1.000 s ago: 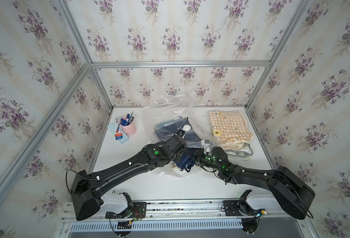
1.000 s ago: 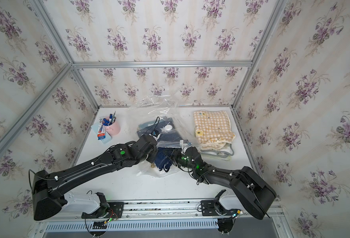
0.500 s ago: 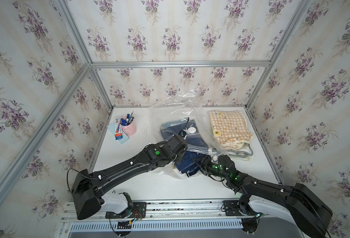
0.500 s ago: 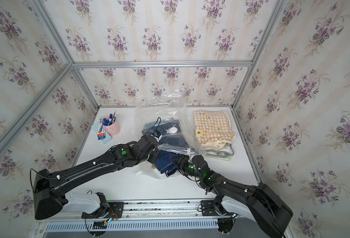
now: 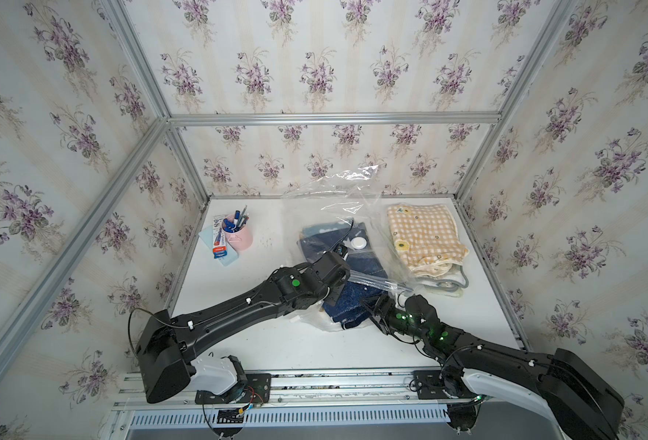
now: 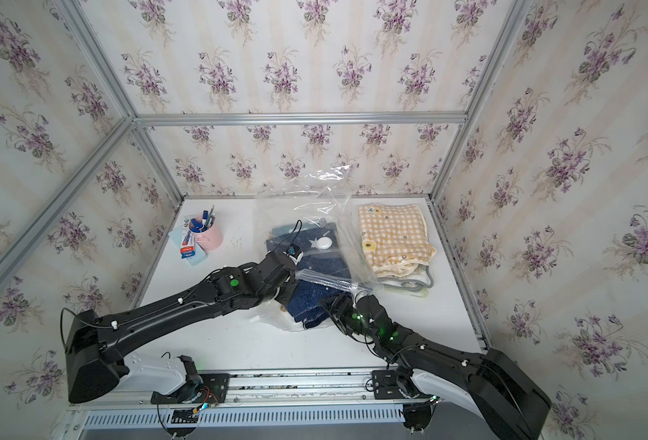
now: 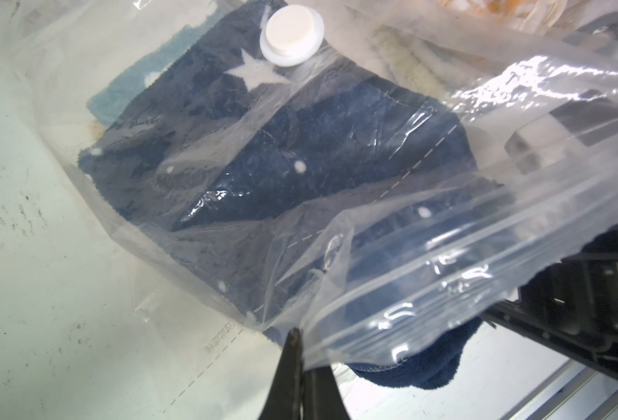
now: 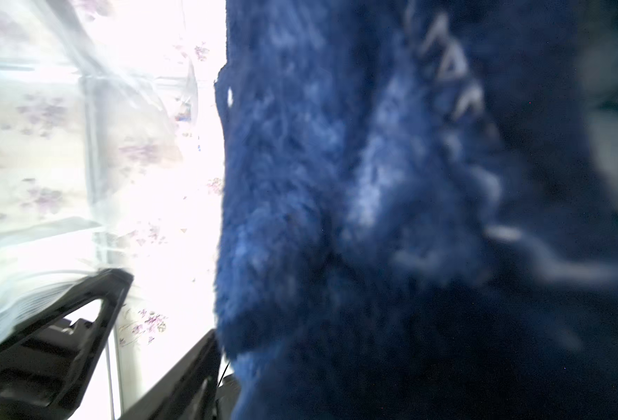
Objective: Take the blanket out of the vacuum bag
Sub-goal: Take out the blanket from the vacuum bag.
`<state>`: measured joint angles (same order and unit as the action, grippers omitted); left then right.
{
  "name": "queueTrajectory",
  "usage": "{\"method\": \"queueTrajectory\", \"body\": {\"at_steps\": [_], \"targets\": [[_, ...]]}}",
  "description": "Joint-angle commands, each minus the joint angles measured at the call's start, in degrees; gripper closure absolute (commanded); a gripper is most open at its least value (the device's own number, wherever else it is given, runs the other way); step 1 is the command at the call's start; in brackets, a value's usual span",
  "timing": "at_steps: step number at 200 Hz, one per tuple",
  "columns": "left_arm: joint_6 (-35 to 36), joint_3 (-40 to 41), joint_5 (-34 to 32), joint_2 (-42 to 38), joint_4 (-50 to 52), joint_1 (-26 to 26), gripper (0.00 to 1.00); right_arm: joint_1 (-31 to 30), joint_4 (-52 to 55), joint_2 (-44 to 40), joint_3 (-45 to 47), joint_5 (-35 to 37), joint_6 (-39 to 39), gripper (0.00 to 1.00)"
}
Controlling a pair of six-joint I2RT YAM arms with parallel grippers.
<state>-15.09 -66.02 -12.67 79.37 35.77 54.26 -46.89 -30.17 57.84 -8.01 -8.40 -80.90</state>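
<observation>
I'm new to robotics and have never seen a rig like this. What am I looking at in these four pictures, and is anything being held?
Two black robot arms, left and right, each ending in a two-fingered gripper, work over a white table. Two pictures look down from overhead, side by side. The other two come from cameras on the arms' wrists. On the table lie a clear vacuum bag with a round white valve, a dark blue blanket partly out of the bag's mouth, a yellow checked cloth and a pink cup of pens. The left gripper is shut, pinching the bag's zip edge. The right gripper stands open beside the blanket and seems to hold nothing.
</observation>
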Motion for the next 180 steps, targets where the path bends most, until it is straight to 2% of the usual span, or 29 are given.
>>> {"method": "queueTrajectory", "body": {"at_steps": [1,33,67,105,143,165,180], "targets": [[-1.48,0.11,0.05,-0.01,-1.89,0.19,1.0,-2.78,-5.45,3.84,-1.54,5.63,-3.07,0.17],[-2.09,0.41,0.05,0.08,-2.11,0.41,1.0,-5.46,-13.11,11.06,-2.03,11.4,-6.51,0.17],[-2.4,1.11,0.19,-0.27,-2.45,0.76,1.0,-6.49,-17.64,13.01,-1.92,15.8,-7.54,0.2],[-2.21,1.15,0.09,-0.45,-2.82,0.76,1.0,-6.54,-15.49,13.69,-4.29,17.18,-6.58,0.36],[-1.96,-0.09,0.38,-0.53,-2.48,0.8,1.0,-6.37,-15.72,16.91,-5.93,17.03,-5.85,0.4],[-1.96,-0.34,0.36,-0.95,-1.99,0.84,1.0,-6.39,-16.39,17.84,-6.79,16.4,-4.92,0.49],[-1.76,-0.35,0.21,-1.43,-1.89,0.84,1.0,-6.42,-15.6,17.84,-7.78,16.4,-3.58,0.61]]}}
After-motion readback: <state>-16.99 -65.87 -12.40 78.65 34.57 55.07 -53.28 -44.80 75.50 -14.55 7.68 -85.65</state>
